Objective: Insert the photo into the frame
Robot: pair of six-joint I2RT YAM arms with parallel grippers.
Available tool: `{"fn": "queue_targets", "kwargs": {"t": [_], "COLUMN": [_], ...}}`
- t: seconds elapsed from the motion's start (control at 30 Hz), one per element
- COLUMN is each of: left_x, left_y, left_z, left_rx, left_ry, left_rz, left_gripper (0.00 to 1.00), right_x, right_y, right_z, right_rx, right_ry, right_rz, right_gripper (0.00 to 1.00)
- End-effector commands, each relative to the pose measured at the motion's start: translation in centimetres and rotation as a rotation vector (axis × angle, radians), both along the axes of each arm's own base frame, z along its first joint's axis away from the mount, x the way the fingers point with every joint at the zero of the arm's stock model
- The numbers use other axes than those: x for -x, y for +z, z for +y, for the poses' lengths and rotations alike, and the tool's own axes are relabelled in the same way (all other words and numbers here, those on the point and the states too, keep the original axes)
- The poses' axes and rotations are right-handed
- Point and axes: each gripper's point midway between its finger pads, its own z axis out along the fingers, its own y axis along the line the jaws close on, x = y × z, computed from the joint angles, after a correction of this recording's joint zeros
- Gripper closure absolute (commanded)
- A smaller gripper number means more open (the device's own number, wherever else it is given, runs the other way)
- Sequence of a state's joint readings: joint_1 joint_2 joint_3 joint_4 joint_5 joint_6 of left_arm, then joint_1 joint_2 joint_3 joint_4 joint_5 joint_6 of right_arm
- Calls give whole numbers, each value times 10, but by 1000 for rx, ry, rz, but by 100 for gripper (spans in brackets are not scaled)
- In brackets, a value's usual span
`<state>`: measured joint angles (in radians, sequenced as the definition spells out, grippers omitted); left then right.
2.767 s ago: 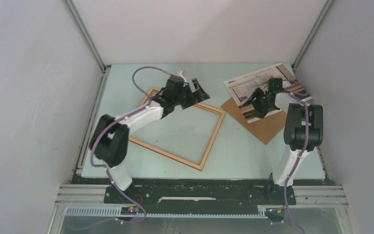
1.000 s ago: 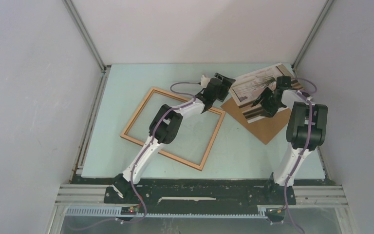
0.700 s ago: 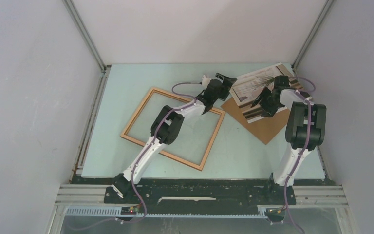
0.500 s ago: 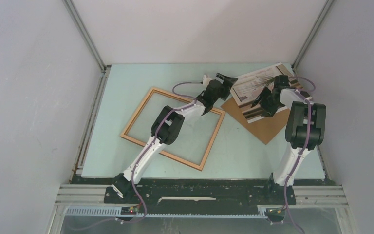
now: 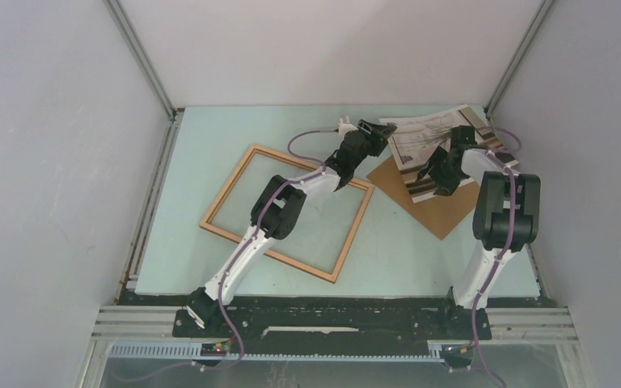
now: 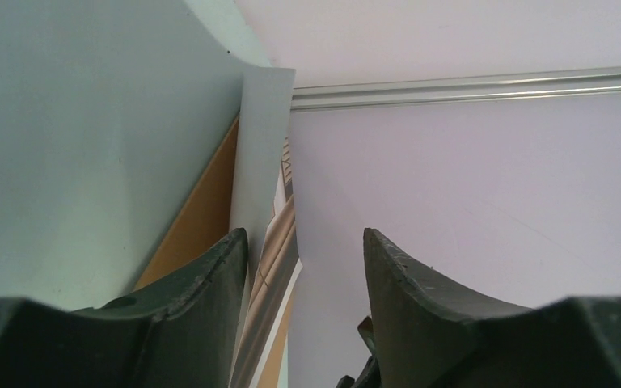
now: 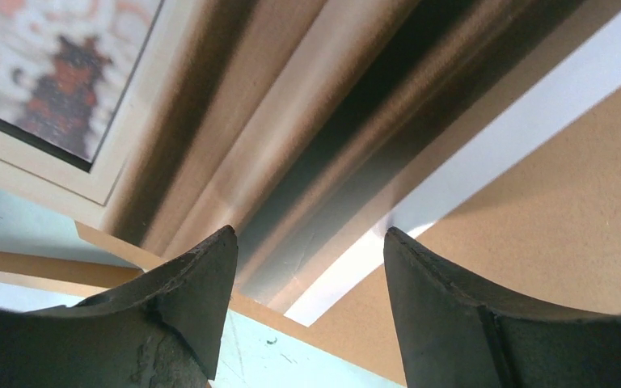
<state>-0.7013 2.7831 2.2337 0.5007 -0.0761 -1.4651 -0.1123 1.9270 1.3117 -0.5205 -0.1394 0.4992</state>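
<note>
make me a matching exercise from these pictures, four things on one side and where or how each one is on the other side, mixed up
Things:
1 photo
2 frame
3 board
4 left fingers

Places:
a plain brown, partly under the photo
b either side of the photo's edge
c flat on the table, left of the board
d far right, partly on the board

Pairs: 1-d, 2-c, 3-a, 4-b

left gripper (image 6: 303, 242) and right gripper (image 7: 307, 242) both parted
</note>
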Motion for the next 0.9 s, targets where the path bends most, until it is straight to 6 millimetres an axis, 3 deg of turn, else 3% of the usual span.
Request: {"fn": "queue_targets", "kwargs": {"t": [0.0, 0.23, 0.43, 0.53, 0.63, 0.73, 0.87], "left_x": [-5, -15, -21, -19, -7, 16, 46], "left_y": [16, 10, 26, 50, 86, 126, 176], "left_z": [1, 6, 15, 25, 38, 53, 91], "left_rx": [5, -28, -153, -209, -305, -350, -391], "left_ry": [23, 63, 42, 20, -12, -83, -121], "left_rz": [-58, -65, -152, -189, -246, -293, -332], "left_gripper": [45, 70, 99, 100, 100, 100, 100], "right_x": [1, 1, 8, 15, 23, 33, 36], "right_y": [27, 36, 52, 61, 69, 71, 73], "right_z": [-6, -7, 4, 5, 7, 7, 6], "right_rx": [52, 40, 33, 63, 73, 80, 65], "right_ry": [-9, -19, -4, 8, 12, 9, 4], "right_rz": [-66, -98, -144, -166, -194, -231, -248], "right_gripper": [25, 26, 25, 25, 25, 25, 25]}}
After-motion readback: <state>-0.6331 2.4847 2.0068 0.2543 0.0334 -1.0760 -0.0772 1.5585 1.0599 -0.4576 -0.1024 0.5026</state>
